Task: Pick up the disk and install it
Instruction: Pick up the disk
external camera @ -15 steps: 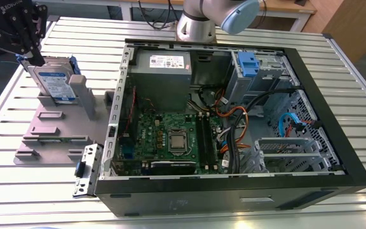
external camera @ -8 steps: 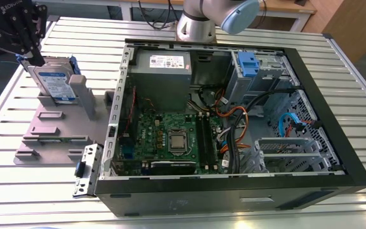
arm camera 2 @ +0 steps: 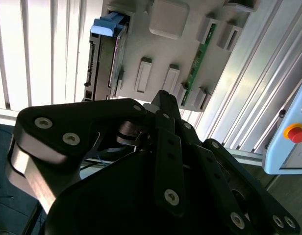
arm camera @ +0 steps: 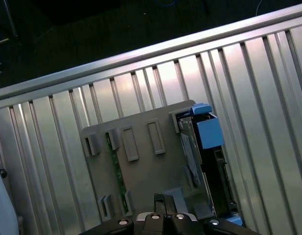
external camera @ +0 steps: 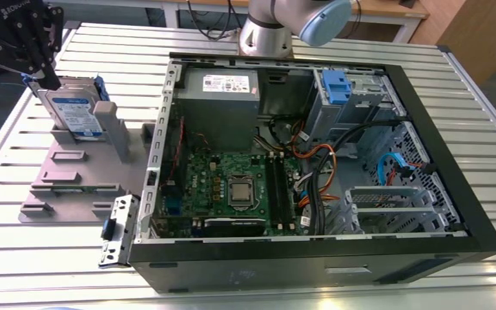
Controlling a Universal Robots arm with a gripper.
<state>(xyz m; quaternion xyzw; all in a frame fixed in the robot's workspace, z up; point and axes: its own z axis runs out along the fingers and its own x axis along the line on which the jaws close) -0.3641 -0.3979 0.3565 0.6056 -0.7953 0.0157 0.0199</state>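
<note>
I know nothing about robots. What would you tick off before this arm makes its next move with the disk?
1. The disk stands upright in the grey holder: ok.
2. The gripper is right at the disk's top edge, in the exterior view: ok.
3. The gripper has a firm hold on the disk: no.
4. The computer case lies open, with its insides reachable from above: ok.
5. The drive cage beside the blue clip has a free slot: cannot tell.
</note>
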